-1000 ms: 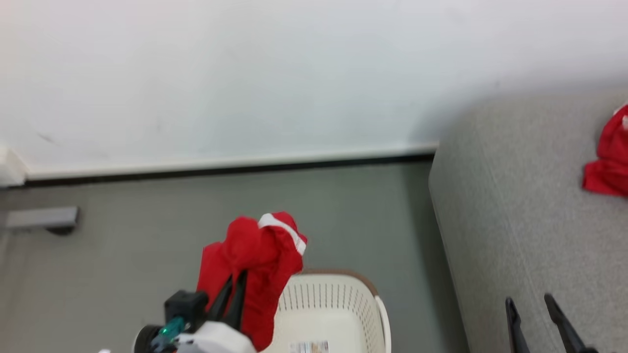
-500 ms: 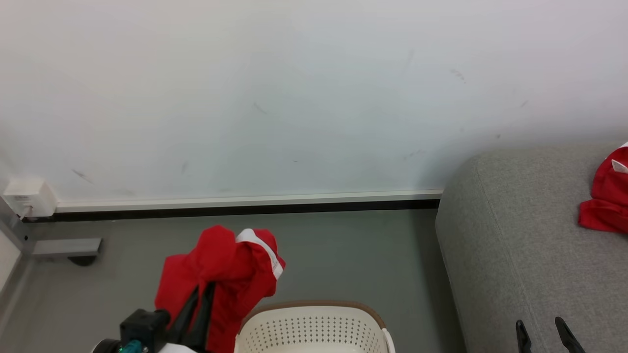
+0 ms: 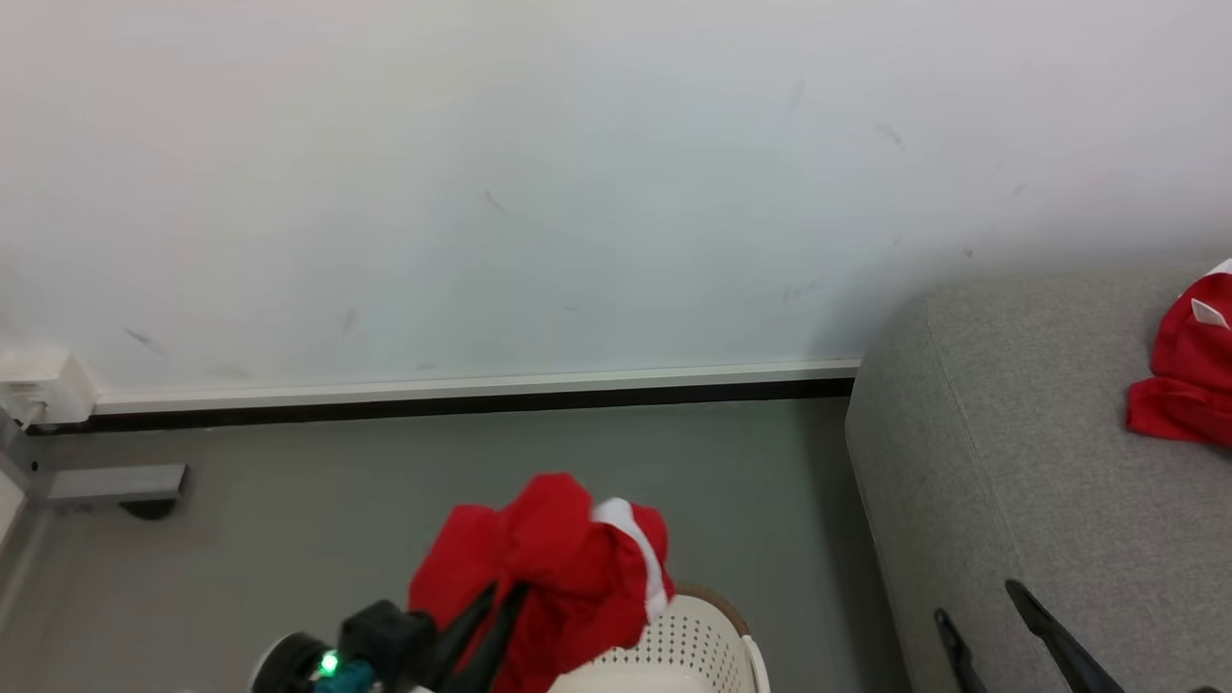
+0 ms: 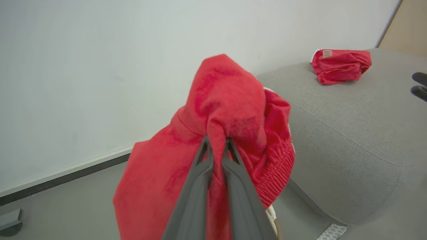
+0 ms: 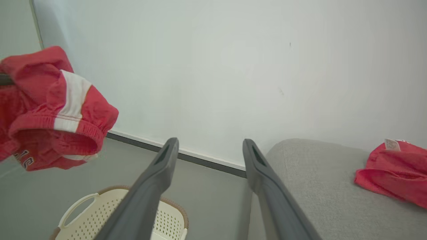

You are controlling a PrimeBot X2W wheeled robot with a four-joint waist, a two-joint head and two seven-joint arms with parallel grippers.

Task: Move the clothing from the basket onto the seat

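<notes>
— Two red garments here? Which to move?
— Only the clothing (image 3: pixel 549 568) at the near left, hanging in the air over the left part of the basket (image 3: pixel 707 640). Clamped by the left gripper (image 4: pixel 217 142), fingers pressed together on one fold of the fabric, so hangs in a bunch with loose ends below.
— Why lifted so high?
— Probably to clear the basket rim, and then the rounded edge of the seat (image 3: pixel 1011 462) on the right, without dragging the loose cloth.
— And the right gripper (image 5: pixel 210 142)?
— Spread wide, holding nothing, low at the near side of the seat. Seems to be coming to meet the held garment and take hold of it.
— The other red garment (image 3: pixel 1179 385)?
— Lying crumpled on the far right of the seat, well apart from the basket. Better to put the held one beside it, not on top.
— Left to do?
— By judgement: swing to the right, hand the garment over to the right gripper, lower onto the grey cushion, then release.
</notes>
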